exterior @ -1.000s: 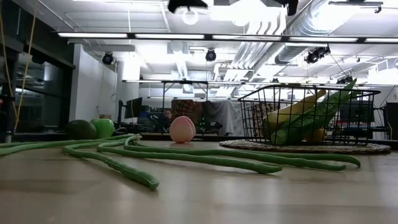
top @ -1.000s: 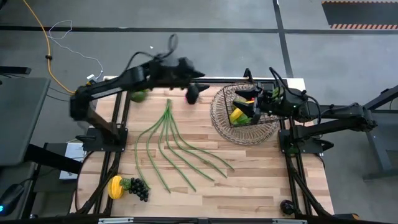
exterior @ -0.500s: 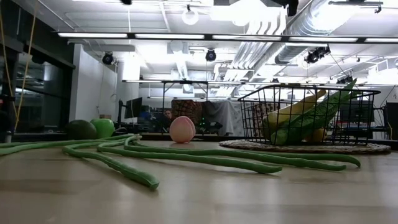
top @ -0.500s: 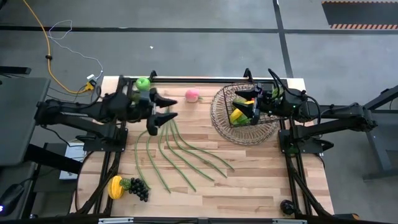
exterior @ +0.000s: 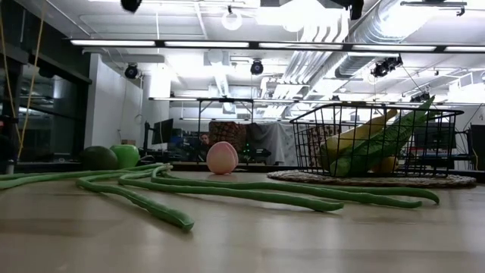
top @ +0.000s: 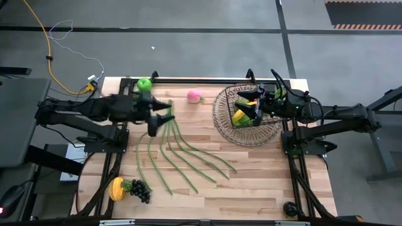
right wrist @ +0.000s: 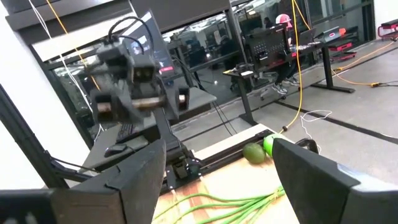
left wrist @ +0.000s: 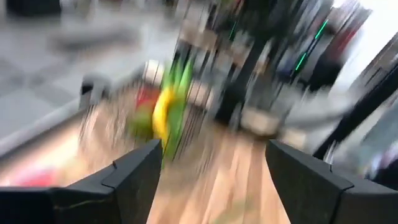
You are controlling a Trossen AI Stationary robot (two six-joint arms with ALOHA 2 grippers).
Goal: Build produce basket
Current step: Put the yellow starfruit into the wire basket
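While the left tool [top: 164, 117] hovers above the table's far-left part, its two fingers stand apart and grip nothing. It sits over the gathered stem end of the long green beans [top: 178, 149]. Their bundled end lies toward the far edge near the table's middle, and the long axes fan out from there toward the near edge and the near-right. The right tool [top: 250, 108] hangs over the basket [top: 221, 119] at the far-right corner, fingers apart, nothing clamped.

The basket holds a banana [exterior: 356, 136] leaning tilted, long axis rising toward the rim, with green pieces beside it.

The pink peach [top: 193, 95] rests near the far edge, between the beans' stem end and the basket. The green apple [top: 144, 83] and avocado [exterior: 98, 158] lie side by side near the far-left corner. A yellow bell pepper and dark grapes [top: 139, 190] sit together at the near-left corner.
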